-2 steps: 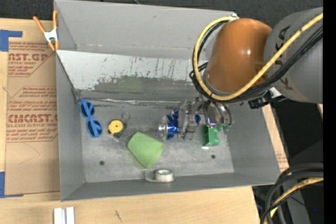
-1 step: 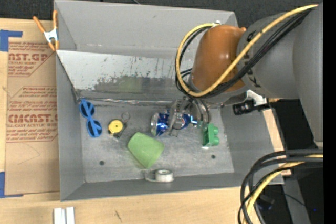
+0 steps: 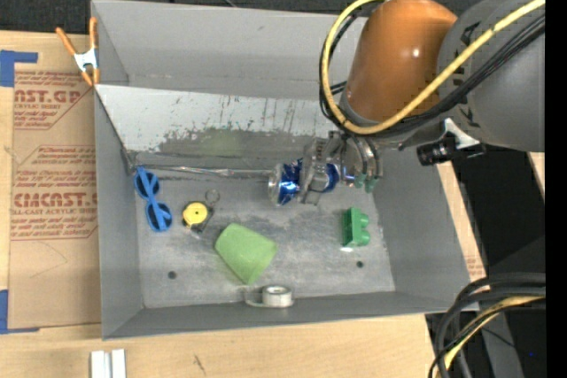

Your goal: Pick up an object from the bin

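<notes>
Bin holds green cup, tape (gripper at blue thing).

Thing: small shiny blue object — metallic, with bright glints
Shape: short and rounded; its exact kind cannot be told
Pose: lies flat, long side running roughly 9 to 3 o'clock
Place: on the floor of the bin, about 1 o'clock from the floor's middle — near the foot of the back wall

The bin carries on its floor glasses and a yellow disc at left, a green cup, a tape roll in front, a green block, and a blue shiny thing behind.
</notes>
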You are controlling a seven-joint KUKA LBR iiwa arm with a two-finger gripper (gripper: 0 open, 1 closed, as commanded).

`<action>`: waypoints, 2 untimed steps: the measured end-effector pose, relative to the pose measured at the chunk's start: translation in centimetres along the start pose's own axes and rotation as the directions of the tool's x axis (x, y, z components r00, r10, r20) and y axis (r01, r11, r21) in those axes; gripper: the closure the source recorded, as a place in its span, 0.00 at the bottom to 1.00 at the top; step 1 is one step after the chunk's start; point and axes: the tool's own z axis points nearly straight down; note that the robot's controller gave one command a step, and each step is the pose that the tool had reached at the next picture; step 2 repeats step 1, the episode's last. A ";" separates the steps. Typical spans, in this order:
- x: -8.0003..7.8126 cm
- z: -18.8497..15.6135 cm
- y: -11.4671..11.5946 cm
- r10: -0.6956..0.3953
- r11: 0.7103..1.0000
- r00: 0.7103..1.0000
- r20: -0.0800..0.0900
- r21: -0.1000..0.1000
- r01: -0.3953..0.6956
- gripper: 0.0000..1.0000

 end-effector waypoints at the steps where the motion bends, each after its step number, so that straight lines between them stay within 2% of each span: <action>1: -4.6 -0.7 -1.5 0.041 0.999 0.999 -0.003 0.002 -0.041 1.00; 2: -4.6 -0.7 -1.5 0.041 0.999 0.999 -0.003 0.002 -0.041 1.00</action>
